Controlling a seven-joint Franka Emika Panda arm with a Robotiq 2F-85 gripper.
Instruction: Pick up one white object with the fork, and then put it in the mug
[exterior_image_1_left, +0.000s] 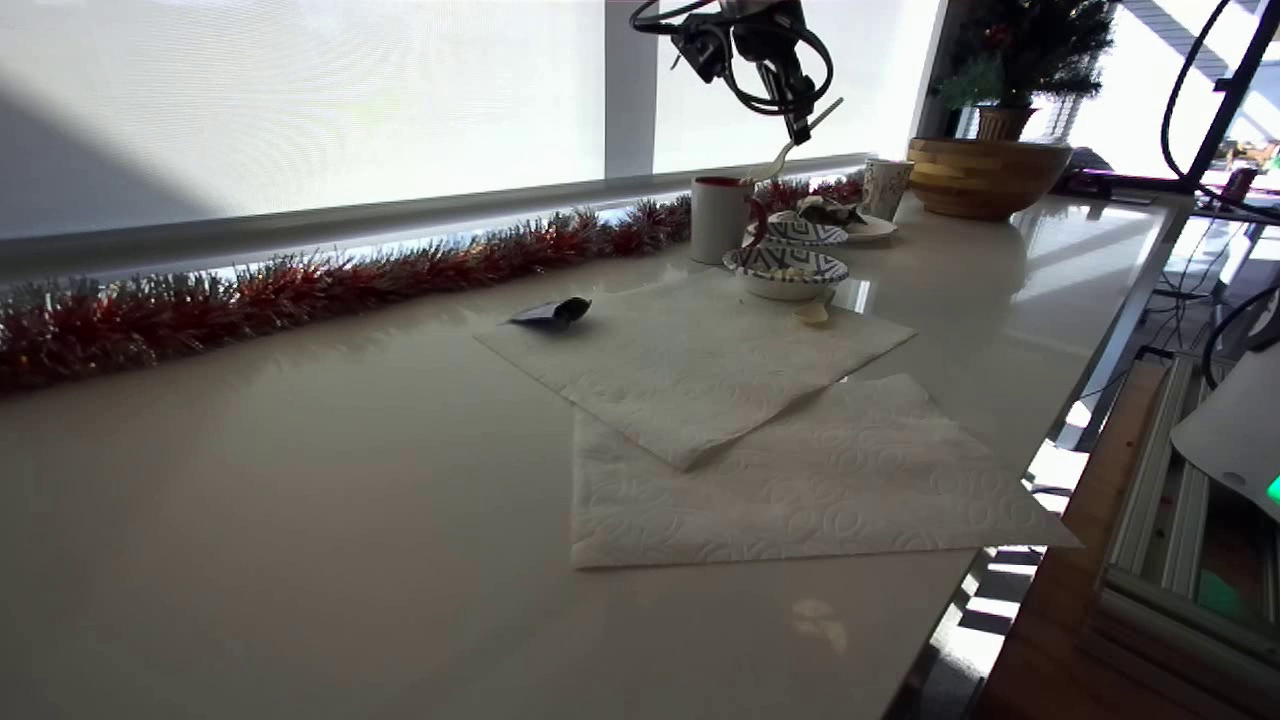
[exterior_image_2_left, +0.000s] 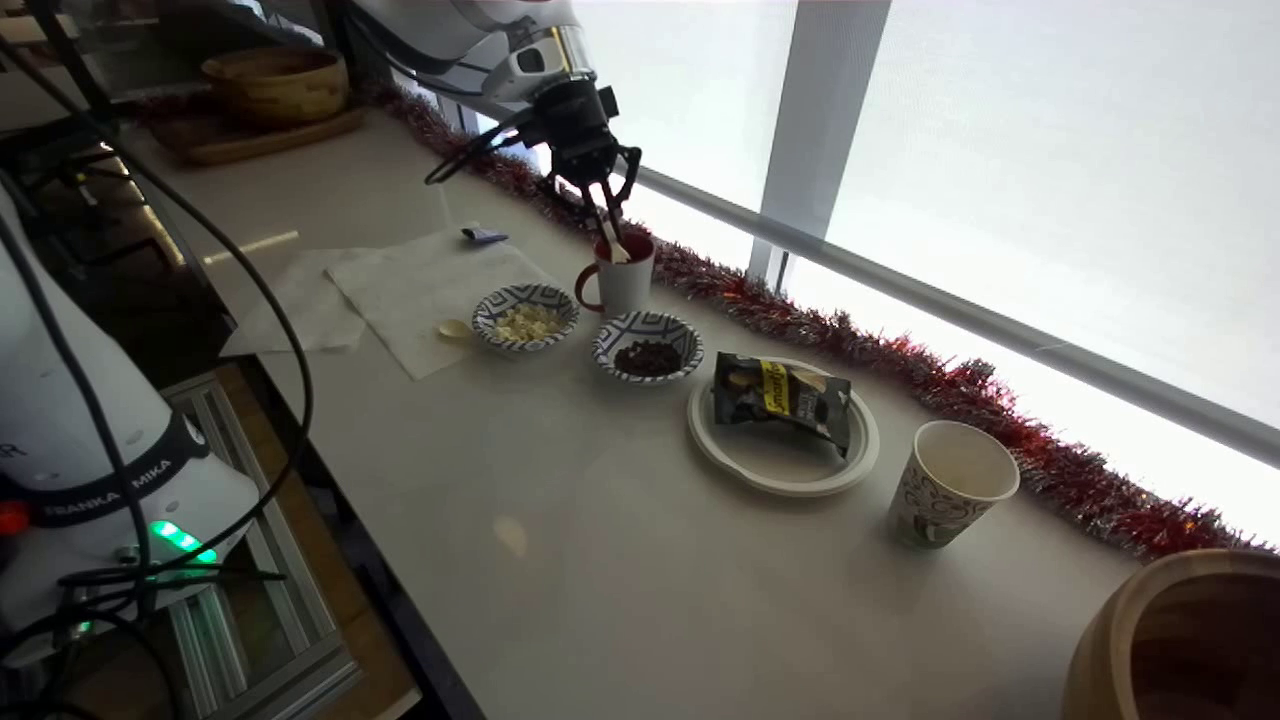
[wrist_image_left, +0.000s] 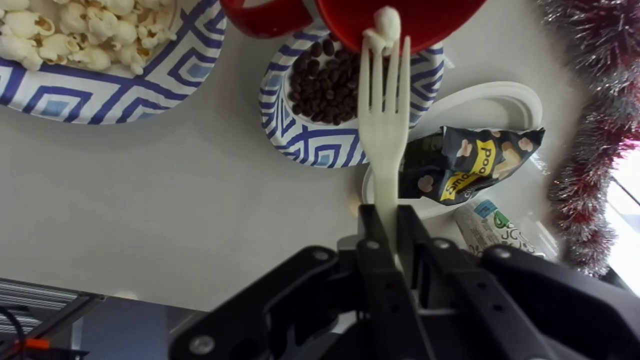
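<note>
My gripper (wrist_image_left: 385, 212) is shut on the handle of a white plastic fork (wrist_image_left: 384, 135). A white popcorn piece (wrist_image_left: 387, 27) sits on the tine tips. The mug (exterior_image_2_left: 628, 285) is white with a red inside and red handle, upright near the window; it also shows in an exterior view (exterior_image_1_left: 718, 222). In the wrist view the tines reach over the edge of the mug's red opening (wrist_image_left: 425, 20). In both exterior views the gripper (exterior_image_1_left: 800, 135) is above the mug, with the fork pointing down to its rim. A patterned bowl (exterior_image_2_left: 562, 298) of popcorn stands beside the mug.
A patterned bowl (exterior_image_2_left: 690, 345) of dark beans stands close to the mug. Beyond are a plate (exterior_image_2_left: 865, 455) with a snack bag (exterior_image_2_left: 780, 390), a paper cup (exterior_image_2_left: 940, 500) and a wooden bowl (exterior_image_2_left: 1100, 630). Tinsel (exterior_image_1_left: 330, 290) lines the window. Paper towels (exterior_image_1_left: 690, 360) lie nearby.
</note>
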